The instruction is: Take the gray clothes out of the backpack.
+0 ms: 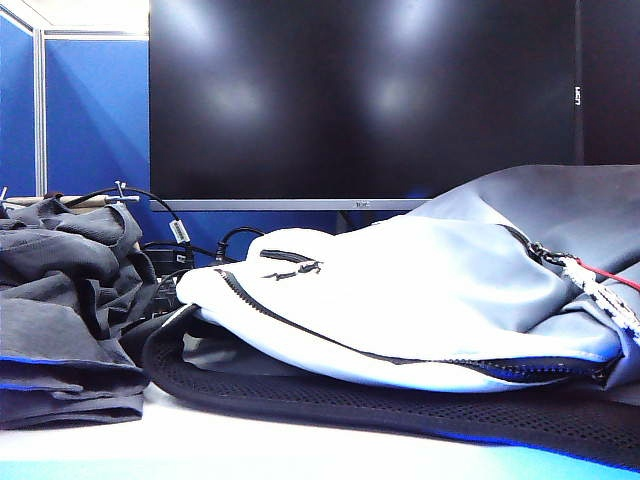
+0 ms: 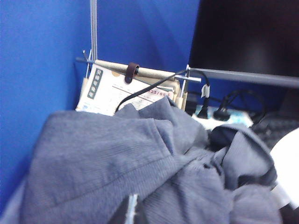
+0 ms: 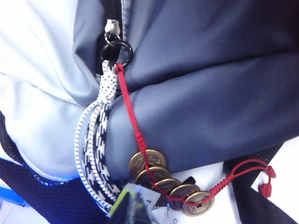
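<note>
I have the gray clothes [image 1: 60,290] heaped on the surface left of the backpack [image 1: 400,300], seemingly out. Both sets of fingers are pressed together, empty. My worry: the right gripper [image 3: 133,207], just over the red cord [image 3: 133,121], could snag it.

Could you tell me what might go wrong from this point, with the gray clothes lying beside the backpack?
The gray clothes lie heaped by black cables, so moving them may snag a cable. The shut right tool hovers by the backpack's red cord with coins and could catch it. The shut left tool sits over the clothes.
</note>
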